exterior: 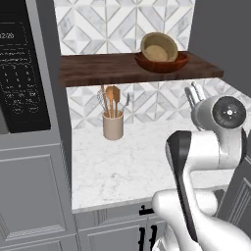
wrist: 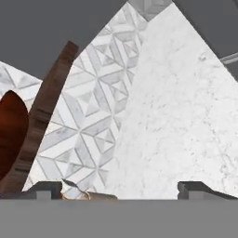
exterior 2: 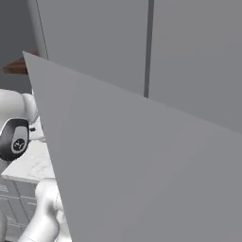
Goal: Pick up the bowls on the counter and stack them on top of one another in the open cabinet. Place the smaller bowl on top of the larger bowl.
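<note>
Gripper (wrist: 119, 188) is spread wide with nothing between the finger tips, which poke up at the bottom of the hand view, far apart. In the left base view the fingers (exterior: 194, 94) stick up at the right edge, just under the shelf.

The smaller bowl (exterior: 159, 47), light tan, sits tilted inside the larger bowl (exterior: 162, 63), the reddish-brown one, on the open cabinet (exterior: 108, 69) board in the upper middle of the frame. So they're stacked, though the small one leans.

The cream utensil holder (exterior: 113, 125) stands on the counter (exterior: 127, 162) at centre left, against the tiled wall. Hand view catches the larger bowl's rim at its left edge.
</note>
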Controlling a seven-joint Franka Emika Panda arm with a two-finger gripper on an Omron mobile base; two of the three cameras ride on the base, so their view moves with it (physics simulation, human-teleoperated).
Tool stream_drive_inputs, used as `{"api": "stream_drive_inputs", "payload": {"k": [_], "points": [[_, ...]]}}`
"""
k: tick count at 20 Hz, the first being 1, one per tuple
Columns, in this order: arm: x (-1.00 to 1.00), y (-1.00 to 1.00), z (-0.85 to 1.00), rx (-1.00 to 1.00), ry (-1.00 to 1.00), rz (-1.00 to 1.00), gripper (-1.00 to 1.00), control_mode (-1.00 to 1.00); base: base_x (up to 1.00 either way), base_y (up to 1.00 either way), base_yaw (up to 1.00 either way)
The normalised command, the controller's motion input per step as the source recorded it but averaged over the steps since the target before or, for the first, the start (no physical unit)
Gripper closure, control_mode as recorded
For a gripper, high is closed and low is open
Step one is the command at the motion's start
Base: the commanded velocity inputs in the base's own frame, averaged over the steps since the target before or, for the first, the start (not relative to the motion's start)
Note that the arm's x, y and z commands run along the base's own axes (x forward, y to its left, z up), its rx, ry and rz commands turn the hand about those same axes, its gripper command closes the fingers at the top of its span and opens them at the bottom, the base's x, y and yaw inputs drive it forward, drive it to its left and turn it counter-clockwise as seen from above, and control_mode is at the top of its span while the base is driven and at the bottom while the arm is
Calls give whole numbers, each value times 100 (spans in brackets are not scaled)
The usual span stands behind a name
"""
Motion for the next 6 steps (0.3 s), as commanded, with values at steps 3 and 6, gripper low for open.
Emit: {"api": "stream_drive_inputs", "payload": {"k": [3,6], "points": [[-100,-84,-90,2,-5,-3,-100,-100,0,0,0],[-28,-64,-9,9,5,-8,-100,-100,0,0,0]]}}
